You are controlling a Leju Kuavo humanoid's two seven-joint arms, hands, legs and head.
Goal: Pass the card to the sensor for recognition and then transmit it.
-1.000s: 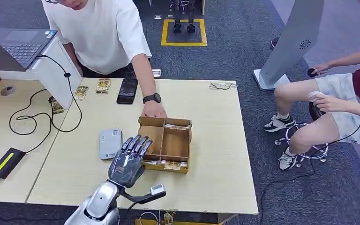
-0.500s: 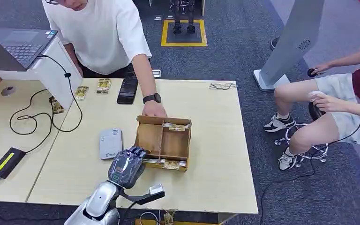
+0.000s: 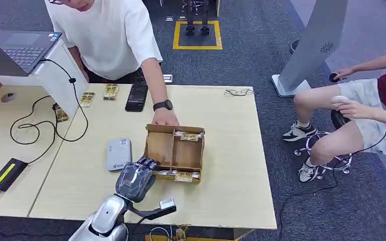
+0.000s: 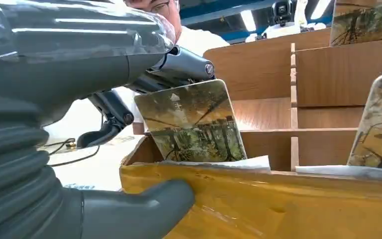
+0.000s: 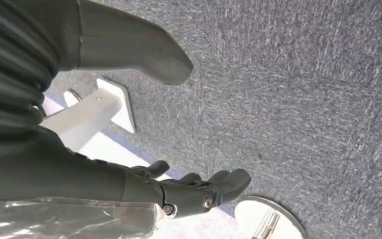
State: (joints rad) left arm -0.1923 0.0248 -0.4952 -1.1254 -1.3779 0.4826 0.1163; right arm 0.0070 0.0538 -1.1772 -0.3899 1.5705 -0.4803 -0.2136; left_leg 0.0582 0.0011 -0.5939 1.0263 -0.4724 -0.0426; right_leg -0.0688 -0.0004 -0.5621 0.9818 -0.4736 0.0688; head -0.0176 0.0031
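Note:
A brown divided cardboard box [image 3: 198, 153] sits mid-table, with picture cards standing in its near slot [image 3: 184, 176] and far slot [image 3: 188, 135]. My left hand [image 3: 134, 178] is at the box's near-left corner, fingers curled down over the edge. In the left wrist view its dark fingers [image 4: 179, 64] touch the back of one upright card [image 4: 194, 124], while the thumb [image 4: 149, 201] lies against the outside of the yellow front wall [image 4: 278, 204]. A grey-white card sensor [image 3: 118, 153] lies just left of the box. My right hand [image 5: 179, 191] hangs over the carpet, holding nothing.
A person in a white shirt rests a hand [image 3: 165, 118] on the box's far wall. A phone [image 3: 136, 97], card stacks [image 3: 111, 91], cables [image 3: 40, 125], a black adapter [image 3: 6, 174] and a laptop [image 3: 22, 47] lie at the left. A seated person [image 3: 367, 110] is to the right.
My left hand's fingers, stretched out over the box a second ago, have curled down at its near-left corner. The box has shifted slightly to the left.

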